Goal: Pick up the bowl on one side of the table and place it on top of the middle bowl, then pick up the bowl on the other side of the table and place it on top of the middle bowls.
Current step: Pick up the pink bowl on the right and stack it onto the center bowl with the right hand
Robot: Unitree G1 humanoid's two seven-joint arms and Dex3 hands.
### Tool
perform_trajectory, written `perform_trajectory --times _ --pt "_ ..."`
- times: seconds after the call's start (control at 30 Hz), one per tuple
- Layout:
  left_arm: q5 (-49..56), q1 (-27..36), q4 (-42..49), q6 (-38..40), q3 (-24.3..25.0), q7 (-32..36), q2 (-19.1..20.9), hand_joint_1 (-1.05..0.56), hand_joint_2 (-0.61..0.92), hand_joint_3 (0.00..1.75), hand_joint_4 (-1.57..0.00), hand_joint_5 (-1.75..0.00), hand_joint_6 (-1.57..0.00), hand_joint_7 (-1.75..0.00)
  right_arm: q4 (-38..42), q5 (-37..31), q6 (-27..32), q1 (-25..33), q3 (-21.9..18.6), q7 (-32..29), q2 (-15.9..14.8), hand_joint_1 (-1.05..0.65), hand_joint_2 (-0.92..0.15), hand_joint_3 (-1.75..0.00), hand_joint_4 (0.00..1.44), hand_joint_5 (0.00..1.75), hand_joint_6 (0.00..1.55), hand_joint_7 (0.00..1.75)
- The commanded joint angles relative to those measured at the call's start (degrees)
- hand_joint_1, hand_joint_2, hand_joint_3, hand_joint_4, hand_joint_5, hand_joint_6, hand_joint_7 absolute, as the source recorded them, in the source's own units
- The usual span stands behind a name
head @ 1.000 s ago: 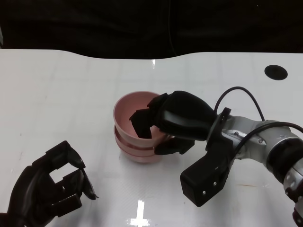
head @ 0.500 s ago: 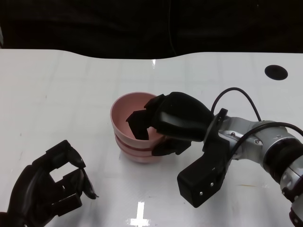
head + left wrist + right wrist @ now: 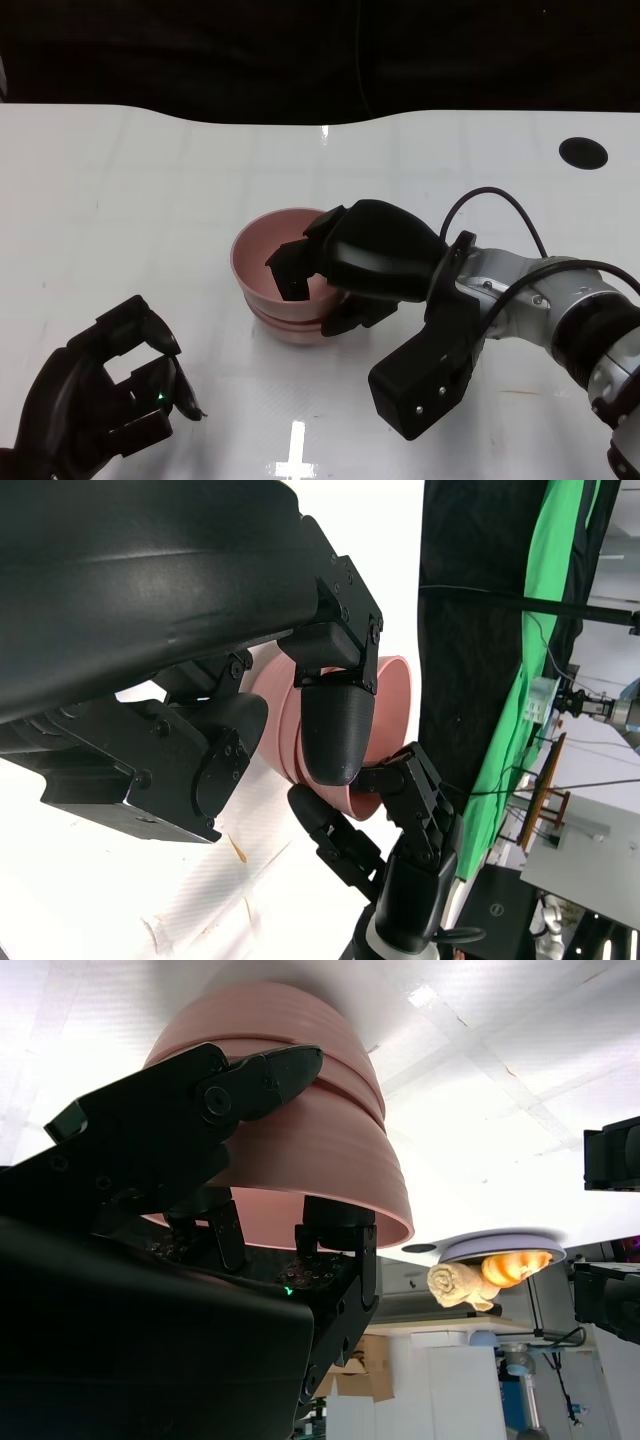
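The right hand (image 3: 345, 265) grips the near-right rim of the top pink bowl (image 3: 272, 258) — fingers hooked over the rim into its hollow, the rest of the hand curled against the outer wall below. The right wrist view shows the same hold from behind the hand (image 3: 250, 1170): black fingers on both sides of the bowl's (image 3: 320, 1165) wall, with the rim between them. This bowl sits nested in the pink stack (image 3: 295, 322) at the middle of the table, and only narrow bands of the bowls beneath show under its rim. The silver right forearm (image 3: 545, 305) comes in from the right edge, with a black cable looping over it and a black block mounted near the wrist.

The left hand (image 3: 100, 405) is at the near-left corner, well apart from the stack — fingers curled loosely inward with gaps between them, holding nothing. In the left wrist view its fingers (image 3: 335, 725) frame the pink bowls (image 3: 390, 695) beyond, and the right hand (image 3: 395, 825) can be seen clasping them from the other side.

The white table (image 3: 150, 190) has a dark round hole (image 3: 582, 152) at its far-right corner, and a black backdrop (image 3: 250, 50) lies beyond its far edge.
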Motion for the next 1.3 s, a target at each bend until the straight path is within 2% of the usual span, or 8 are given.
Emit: perform_trajectory --times 0.03,0.1,0.13,0.17,0.2,0.27,0.53,1.3 --pt "-0.2 -0.3 0.3 -0.1 0.3 -0.2 0.3 0.14 0.80 1.30 -0.79 -1.75 -0.59 -1.75 -0.3 -1.0 1.9 -1.0 0.6 -1.5 -0.7 -0.39 -0.92 -0.25 0.73 1.49 0.71 1.11" --pt "-0.2 -0.4 0.3 -0.1 0.3 -0.1 0.3 0.15 0.80 1.30 -0.79 -1.75 -0.59 -1.75 -0.7 -1.6 3.2 -1.1 1.0 -0.9 -1.0 -0.51 -0.92 -0.34 0.72 1.06 0.79 0.58" --pt "-0.2 -0.3 0.2 0.2 0.4 0.0 0.3 0.15 0.80 1.30 -0.79 -1.75 -0.58 -1.75 -1.1 -1.2 4.3 -1.0 0.9 1.5 -1.1 -0.59 -0.92 -0.37 0.58 0.86 0.70 0.42" --pt "-0.2 -0.4 0.1 0.4 0.4 0.1 0.3 0.15 0.81 1.30 -0.79 -1.75 -0.58 -1.75 -1.5 -0.9 5.6 -0.9 0.8 4.1 -1.2 -0.72 -0.92 -0.42 0.30 0.54 0.51 0.24" --pt "-0.4 -0.4 0.0 0.7 0.4 0.3 0.3 0.15 0.81 1.30 -0.79 -1.75 -0.58 -1.75 -2.0 -0.7 6.7 -0.8 0.8 6.2 -1.4 -0.83 -0.92 -0.48 0.15 0.28 0.34 0.12" --pt "-0.4 -0.4 0.0 0.8 0.5 0.4 0.1 0.14 0.81 1.30 -0.79 -1.75 -0.58 -1.75 -3.4 -1.5 8.7 -0.4 1.3 7.7 -1.7 -0.96 -0.92 -0.58 0.03 0.06 0.08 0.03" --pt "0.1 0.0 -0.4 0.5 0.3 0.4 0.0 0.11 0.77 1.32 -0.73 -1.75 -0.56 -1.75 -6.9 -3.6 12.8 0.9 2.9 7.6 -2.9 -1.05 -0.92 -0.77 0.00 0.00 0.00 0.00" --pt "-0.8 -0.1 -0.2 0.5 0.5 -0.5 0.2 0.14 0.80 1.34 -0.77 -1.75 -0.59 -1.75 -8.2 -4.2 16.6 4.0 4.7 6.8 -4.2 -1.05 -0.92 -0.79 0.00 0.00 0.00 0.00"
